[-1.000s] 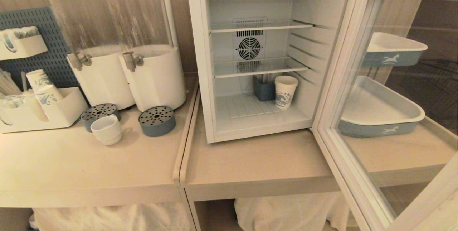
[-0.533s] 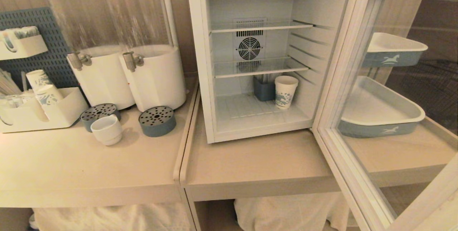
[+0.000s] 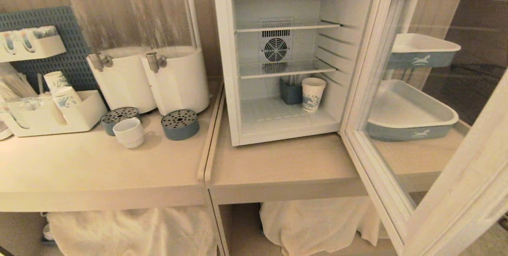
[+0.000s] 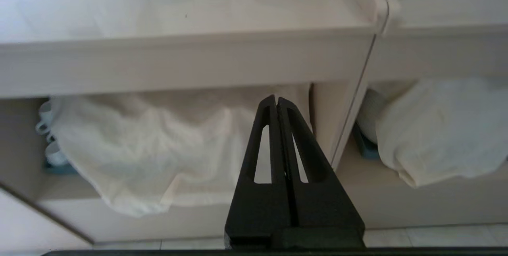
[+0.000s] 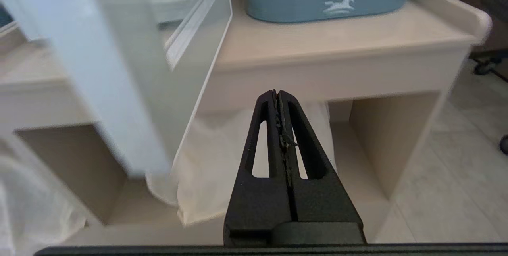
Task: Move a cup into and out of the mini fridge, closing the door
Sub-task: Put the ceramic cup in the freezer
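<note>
The desk (image 3: 119, 176) is carrying the cup (image 3: 129, 132), dispensers (image 3: 151, 69) and fridge (image 3: 278, 57), all lying above the lowered left hand (image 4: 276, 99).

My three views, all aimed at the counter run

My head camera looks down on the mini fridge (image 3: 278, 61) and its door (image 3: 416, 129); both wrist cameras sit low, facing the counter (image 4: 198, 18) front, sharing that edge.

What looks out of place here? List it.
Nothing is spilled, tipped or damaged. The mini fridge door hangs wide open, and the cup stands upright on the counter outside it.
</note>
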